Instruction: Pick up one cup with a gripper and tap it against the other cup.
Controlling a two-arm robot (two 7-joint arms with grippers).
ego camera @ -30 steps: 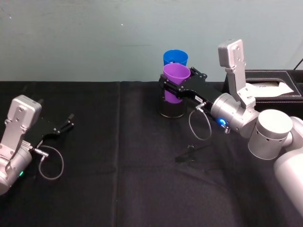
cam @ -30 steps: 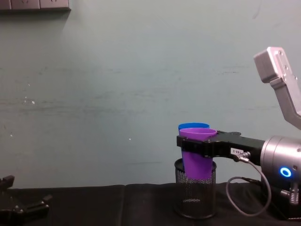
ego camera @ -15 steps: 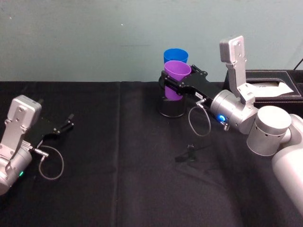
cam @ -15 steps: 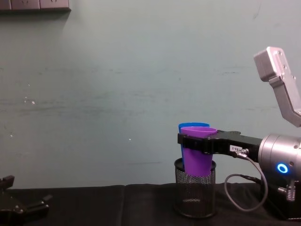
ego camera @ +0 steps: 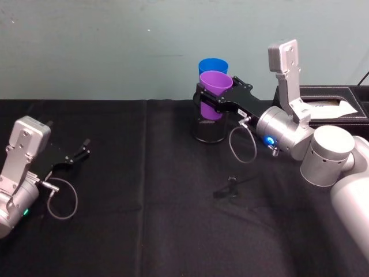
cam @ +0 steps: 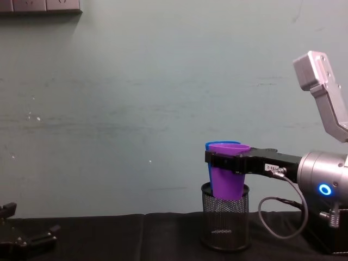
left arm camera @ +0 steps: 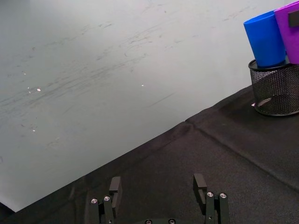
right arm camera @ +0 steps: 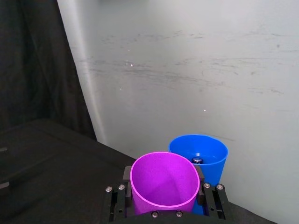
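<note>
**A:** Nearest to us, the left pincer point(ego camera: 82, 149) hangs idle above the table point(ego camera: 144, 231) at the left, with its fingers apart. So we work with the other one only?

**B:** Yes. The right pincer point(ego camera: 216, 101) is clamped on the purple cup point(ego camera: 215, 85), just under its rim. It holds the cup upright, with the foot in front of the top edge of the mesh pen holder point(ego camera: 207, 134). The blue cup point(ego camera: 212, 64) stands on top of the holder, just behind.

**A:** Do the two cups touch?

**B:** We cannot tell; they are at least very close. For a good tap, we think a short and gentle push away from us is enough, side against side. The grip must be firm so that the cup does not slip or tilt.

**A:** And what limits us?

**B:** The holder's rim does not enclose the purple foot, so there is room sideways. If we want more swing, we should probably lift a little first. A hard push may tip the holder, which looks light. At the right, a black box point(ego camera: 328, 104) sits near the arm. Toward us the table is open. Behind the blue cup rises the wall point(ego camera: 115, 46), so we would retreat toward ourselves.
</note>
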